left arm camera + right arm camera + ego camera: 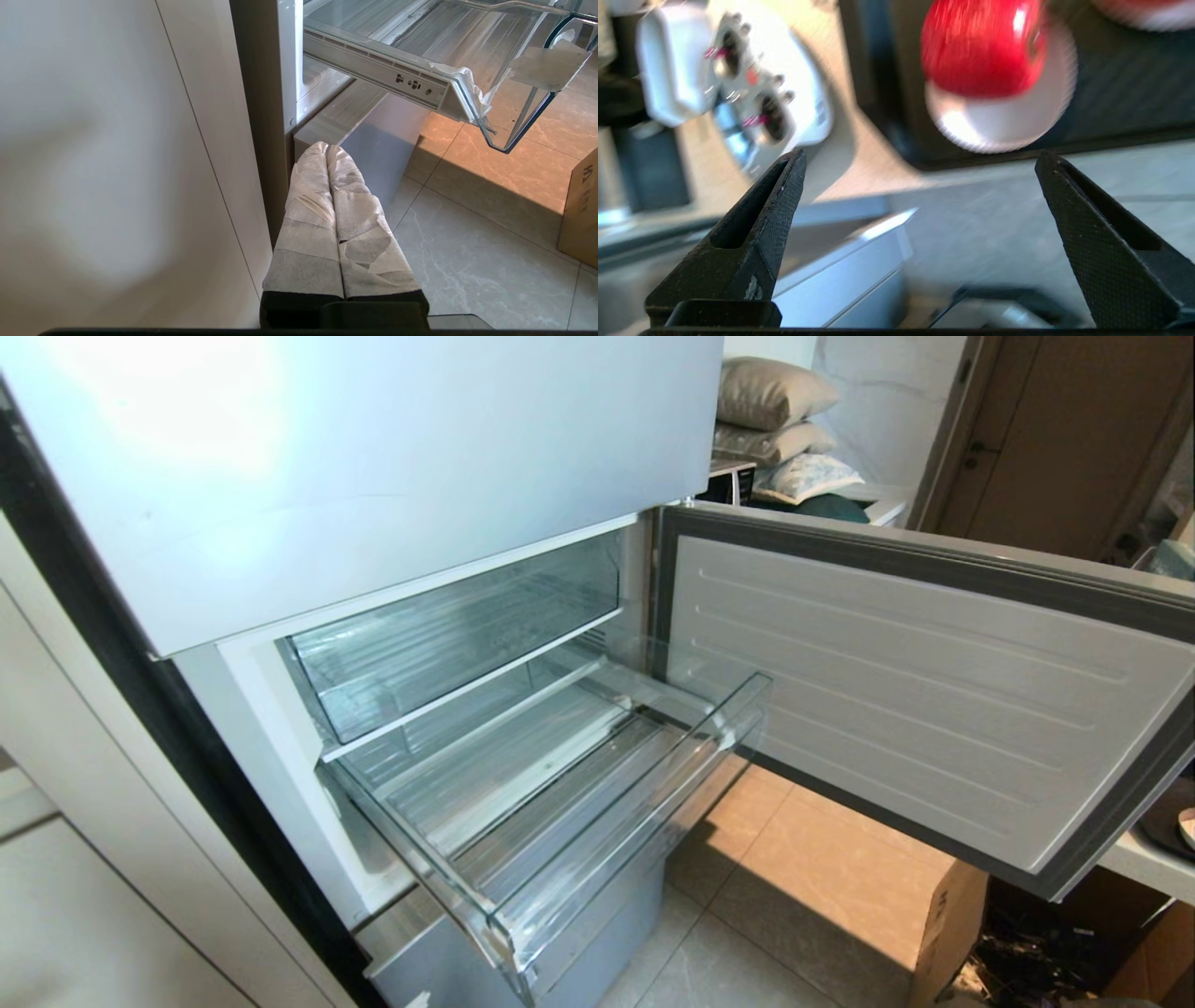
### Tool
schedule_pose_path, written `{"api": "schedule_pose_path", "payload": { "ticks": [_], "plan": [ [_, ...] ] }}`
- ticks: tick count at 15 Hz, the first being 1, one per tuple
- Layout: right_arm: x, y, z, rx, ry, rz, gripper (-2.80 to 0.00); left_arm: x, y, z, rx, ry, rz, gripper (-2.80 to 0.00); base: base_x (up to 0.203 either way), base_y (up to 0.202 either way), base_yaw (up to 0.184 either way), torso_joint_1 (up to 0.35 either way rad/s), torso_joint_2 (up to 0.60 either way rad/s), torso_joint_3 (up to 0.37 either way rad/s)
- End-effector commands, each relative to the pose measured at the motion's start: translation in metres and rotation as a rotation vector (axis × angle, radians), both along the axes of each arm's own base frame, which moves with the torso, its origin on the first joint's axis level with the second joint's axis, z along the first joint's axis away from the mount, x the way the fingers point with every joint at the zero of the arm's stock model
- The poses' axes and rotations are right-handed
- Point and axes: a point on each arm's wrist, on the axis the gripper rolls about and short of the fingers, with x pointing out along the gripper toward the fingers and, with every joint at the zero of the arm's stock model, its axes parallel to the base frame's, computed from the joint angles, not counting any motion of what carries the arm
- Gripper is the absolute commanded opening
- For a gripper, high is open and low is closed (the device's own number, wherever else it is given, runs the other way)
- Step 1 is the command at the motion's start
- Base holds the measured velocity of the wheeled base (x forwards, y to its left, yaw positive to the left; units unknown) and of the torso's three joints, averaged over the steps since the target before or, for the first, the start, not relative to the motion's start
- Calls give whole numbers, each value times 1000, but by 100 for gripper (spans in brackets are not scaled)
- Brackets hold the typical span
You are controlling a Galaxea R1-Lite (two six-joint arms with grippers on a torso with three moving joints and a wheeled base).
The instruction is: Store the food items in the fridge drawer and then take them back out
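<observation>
Right gripper (920, 158): fingers spread wide, nothing between them, out of the head view.
Apple (983, 44): red and shiny, on a white plate (1008, 121) on a dark tray (1134, 84), beyond the fingertips.
Left gripper (327, 149): taped fingers pressed together, low beside the fridge base, holding nothing.
Fridge drawer (597, 859): pulled out, no food inside.
Fridge door (934, 691): swung open to the right.

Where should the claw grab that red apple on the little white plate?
Probably around the red apple at its widest, rounded middle, coming from above. It sits on a small white plate, so its sides are free. The open right claw looks wide enough.
</observation>
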Motion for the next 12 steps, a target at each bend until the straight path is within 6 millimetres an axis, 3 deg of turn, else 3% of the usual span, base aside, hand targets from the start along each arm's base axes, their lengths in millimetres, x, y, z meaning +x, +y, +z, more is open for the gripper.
{"api": "schedule_pose_path", "payload": {
  "ticks": [1, 4, 6, 9, 12],
  "plan": [
    [-5, -5, 0, -92, -13, -23, 0, 0, 0, 0, 0, 1, 0, -280, 0, 0, 0, 0, 0, 0],
    [-4, -12, -19, -195, -17, -94, 0, 0, 0, 0, 0, 1, 1, -280, 0, 0, 0, 0, 0, 0],
    [0, -11, -37, -171, -118, -197, 0, 0, 0, 0, 0, 1, 1, -280, 0, 0, 0, 0, 0, 0],
    [10, 13, -62, -101, -201, -317, 0, 0, 0, 0, 0, 1, 1, -280, 0, 0, 0, 0, 0, 0],
    [15, 31, -67, -12, -245, -363, 0, 0, 0, 0, 0, 1, 1, -280, 0, 0, 0, 0, 0, 0]
  ]
}}
